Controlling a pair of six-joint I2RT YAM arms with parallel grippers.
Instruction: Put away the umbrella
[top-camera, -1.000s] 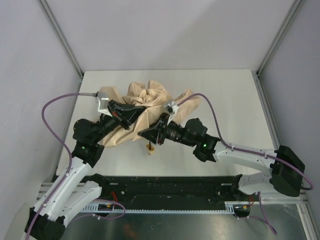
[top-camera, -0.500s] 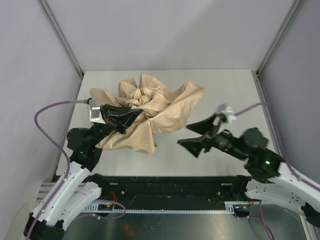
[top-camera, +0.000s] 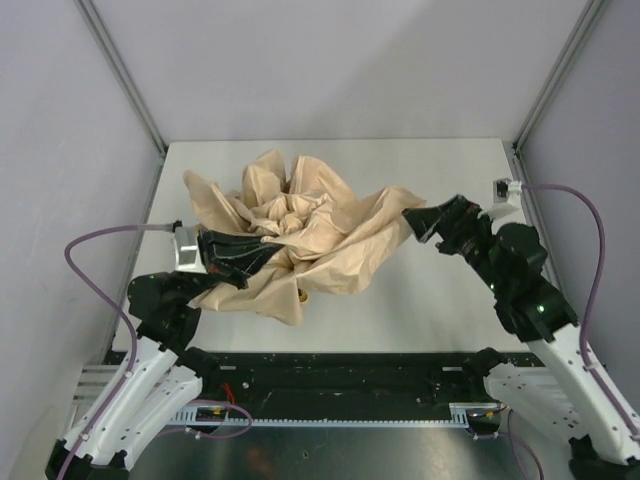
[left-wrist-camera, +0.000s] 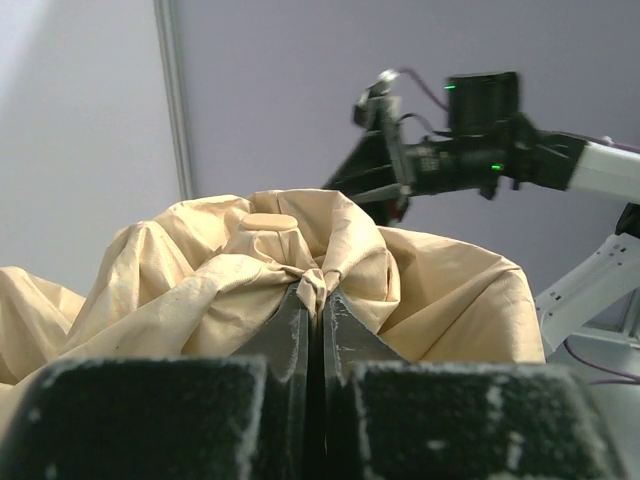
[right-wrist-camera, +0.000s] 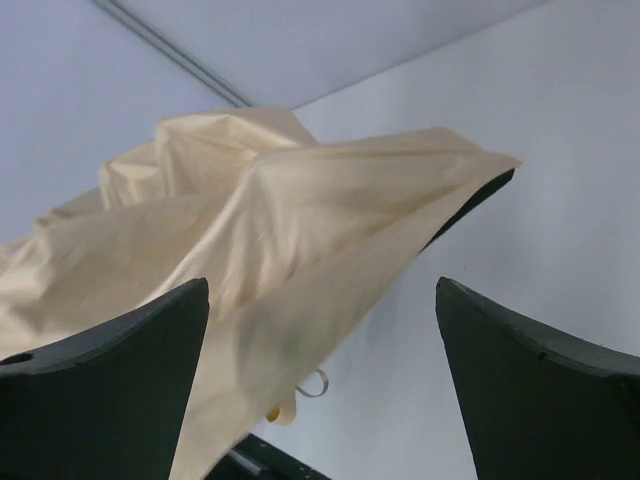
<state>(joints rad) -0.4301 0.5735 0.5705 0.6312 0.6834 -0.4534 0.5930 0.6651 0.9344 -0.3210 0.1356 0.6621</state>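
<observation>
The umbrella (top-camera: 310, 225) is held up as a crumpled beige canopy above the left and middle of the white table (top-camera: 440, 300). Its small tan handle (top-camera: 302, 296) peeks out under the near edge. My left gripper (top-camera: 272, 247) reaches into the canopy from the left and is shut on a pinch of fabric; in the left wrist view the umbrella (left-wrist-camera: 200, 270) bunches right at the closed left gripper (left-wrist-camera: 322, 287). My right gripper (top-camera: 432, 210) stands open just off the canopy's right edge, holding nothing. In the right wrist view the umbrella (right-wrist-camera: 280, 220) is ahead of the wide-open right gripper (right-wrist-camera: 320, 290), its handle (right-wrist-camera: 285, 410) and loop strap hanging below.
Grey walls with metal corner posts (top-camera: 120, 80) close in the table on three sides. A black rail (top-camera: 330, 370) with the arm bases runs along the near edge. The right arm (left-wrist-camera: 480, 150) shows behind the canopy in the left wrist view.
My right gripper has let go of the canopy, opened wide and swung away to the right. The canopy has spread out toward the right. The left gripper stays shut on the fabric.
</observation>
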